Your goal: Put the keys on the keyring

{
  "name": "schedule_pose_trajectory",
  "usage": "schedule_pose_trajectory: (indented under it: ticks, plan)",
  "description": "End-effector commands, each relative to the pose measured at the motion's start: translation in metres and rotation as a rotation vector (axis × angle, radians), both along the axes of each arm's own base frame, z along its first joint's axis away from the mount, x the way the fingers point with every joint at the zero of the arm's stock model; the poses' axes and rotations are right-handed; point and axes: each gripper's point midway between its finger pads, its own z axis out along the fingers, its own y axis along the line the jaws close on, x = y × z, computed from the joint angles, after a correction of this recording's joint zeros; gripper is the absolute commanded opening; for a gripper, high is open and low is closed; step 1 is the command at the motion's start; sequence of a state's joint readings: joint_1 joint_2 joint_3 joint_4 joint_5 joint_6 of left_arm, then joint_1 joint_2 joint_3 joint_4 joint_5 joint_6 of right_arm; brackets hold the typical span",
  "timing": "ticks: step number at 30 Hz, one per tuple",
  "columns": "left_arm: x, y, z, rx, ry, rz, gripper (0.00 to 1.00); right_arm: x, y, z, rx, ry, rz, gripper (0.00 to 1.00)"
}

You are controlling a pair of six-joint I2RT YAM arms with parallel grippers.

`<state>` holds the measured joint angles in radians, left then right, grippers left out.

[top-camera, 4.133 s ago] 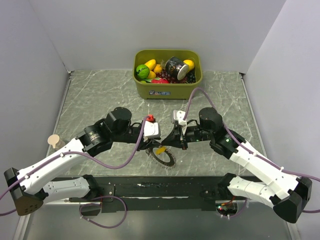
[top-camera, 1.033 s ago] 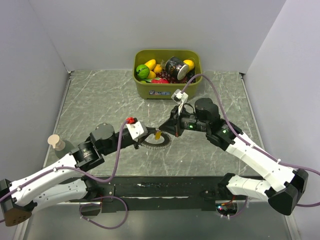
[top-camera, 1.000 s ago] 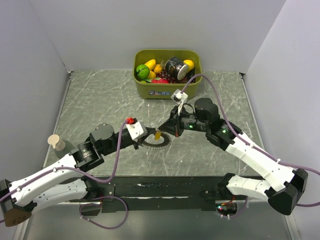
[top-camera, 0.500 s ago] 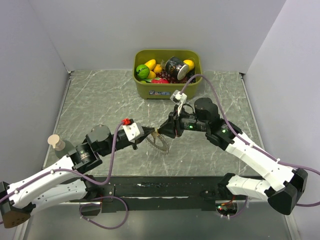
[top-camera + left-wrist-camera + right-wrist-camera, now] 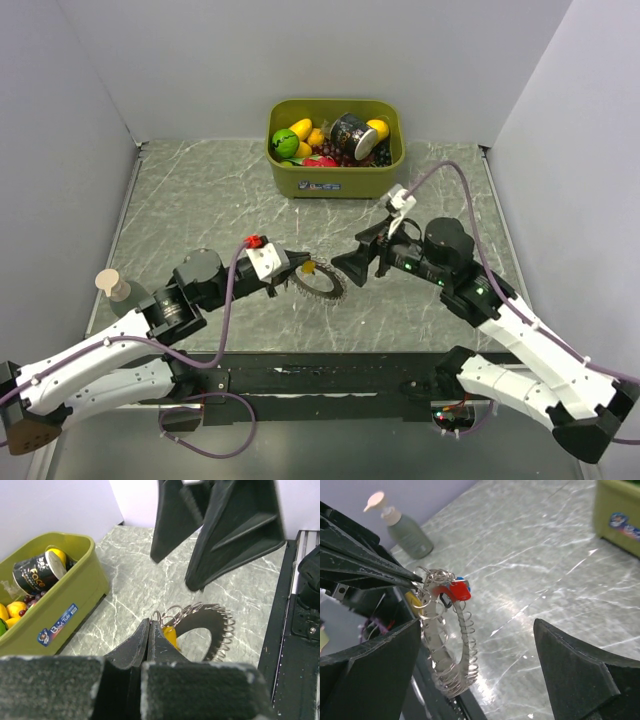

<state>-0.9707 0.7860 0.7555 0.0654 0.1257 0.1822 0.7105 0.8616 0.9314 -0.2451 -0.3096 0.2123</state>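
Jaws of the left gripper [image 5: 148,629] are pressed flat together, and at their very tips they pinch the small wire loops on the upper rim of the keyring [image 5: 216,628] — a coiled, silvery hoop that stands on edge and hangs down and forward from the pinch. Its lower rim hangs clear of the table [image 5: 200,200].

Right at the tips, against the ring, sits a yellow key [image 5: 170,636]. In the right wrist view a red key [image 5: 459,591] lies on the other side of the same cluster, with a sliver of a blue key [image 5: 459,579] just behind it, all bunched at the gripped spot. Whether each one is threaded on the ring is too fine to make out.

Directly ahead of the left tips, across the ring, the right gripper [image 5: 350,268] faces them with its two fingers spread wide — close to the ring but apart from it. In its own camera the hoop stands out in front, framed by the gap.

Beyond both grippers, toward the back wall, an olive bin [image 5: 335,183] holds toy fruit [image 5: 285,140] and a dark cup [image 5: 350,132]. Out past the left arm's outer side, near the table's edge, stands a pump bottle [image 5: 113,288].
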Motion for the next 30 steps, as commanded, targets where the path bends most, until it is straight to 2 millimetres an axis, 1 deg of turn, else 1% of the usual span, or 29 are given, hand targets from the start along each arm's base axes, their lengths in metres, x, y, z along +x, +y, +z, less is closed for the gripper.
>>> schedule_pose_trajectory:
  ticks: [1,3,5,6,8,10,11,13,14,15,16,17,18,19,20,21,22,23,25,26,28,29,30]
  plan:
    - [0.006,-0.004,0.017,-0.062,-0.046,0.018,0.01,0.004,-0.016,0.024,0.073,-0.119,-0.079,1.0]
    - [0.009,-0.007,0.01,-0.057,-0.026,0.025,0.01,0.002,-0.022,0.025,0.075,-0.153,-0.092,1.0]
    - [0.01,-0.013,-0.007,-0.042,0.009,0.015,0.01,-0.003,-0.03,0.026,0.083,-0.179,-0.105,1.0]
    - [0.011,-0.016,-0.009,-0.05,0.013,0.013,0.01,-0.004,-0.035,0.028,0.092,-0.193,-0.122,1.0]
    - [0.015,-0.023,-0.028,-0.022,0.048,0.01,0.01,-0.006,-0.039,0.019,0.077,-0.189,-0.134,1.0]
    - [0.019,-0.03,-0.033,-0.014,0.055,0.007,0.01,-0.007,-0.043,0.015,0.071,-0.182,-0.144,1.0]
    - [0.022,-0.036,-0.043,0.009,0.068,0.003,0.01,-0.007,-0.044,0.014,0.067,-0.178,-0.147,1.0]
    - [0.026,-0.044,-0.044,0.015,0.063,-0.007,0.01,-0.007,-0.048,0.006,0.05,-0.167,-0.164,1.0]
    - [0.029,-0.05,-0.053,0.036,0.076,-0.011,0.01,-0.007,-0.049,0.005,0.048,-0.166,-0.17,1.0]
    - [0.03,-0.055,-0.058,0.046,0.077,-0.023,0.01,-0.007,-0.052,0.002,0.04,-0.161,-0.179,1.0]
    - [0.033,-0.06,-0.054,0.035,0.066,-0.025,0.01,-0.007,-0.054,-0.001,0.034,-0.16,-0.188,1.0]
    - [0.038,-0.068,-0.068,0.06,0.085,-0.025,0.01,-0.006,-0.056,-0.002,0.03,-0.164,-0.199,1.0]
    - [0.041,-0.073,-0.073,0.069,0.093,-0.029,0.01,-0.006,-0.057,-0.003,0.026,-0.166,-0.203,1.0]
    - [0.043,-0.08,-0.071,0.062,0.101,-0.038,0.01,-0.006,-0.058,-0.002,0.022,-0.166,-0.204,1.0]
    - [0.047,-0.089,-0.081,0.07,0.111,-0.048,0.01,-0.005,-0.06,-0.002,0.015,-0.166,-0.216,1.0]
    - [0.049,-0.095,-0.083,0.068,0.113,-0.058,0.01,-0.004,-0.061,-0.002,0.011,-0.163,-0.22,1.0]
    - [0.051,-0.101,-0.078,0.051,0.111,-0.067,0.01,-0.004,-0.062,-0.003,0.005,-0.16,-0.224,1.0]
    - [0.054,-0.109,-0.081,0.043,0.11,-0.075,0.01,-0.004,-0.063,-0.002,0.003,-0.162,-0.229,1.0]
    - [0.057,-0.117,-0.075,0.018,0.099,-0.084,0.01,-0.004,-0.065,-0.005,-0.003,-0.162,-0.239,1.0]
    - [0.059,-0.12,-0.079,0.022,0.102,-0.077,0.01,-0.004,-0.066,-0.006,-0.006,-0.157,-0.245,1.0]
    - [0.061,-0.121,-0.079,0.013,0.105,-0.056,0.01,-0.004,-0.067,-0.008,-0.007,-0.151,-0.247,1.0]
    - [0.064,-0.119,-0.083,0.012,0.108,-0.027,0.01,-0.004,-0.067,-0.01,-0.007,-0.148,-0.248,1.0]
    - [0.065,-0.118,-0.082,-0.001,0.105,-0.017,0.01,-0.004,-0.067,-0.011,-0.007,-0.146,-0.252,1.0]
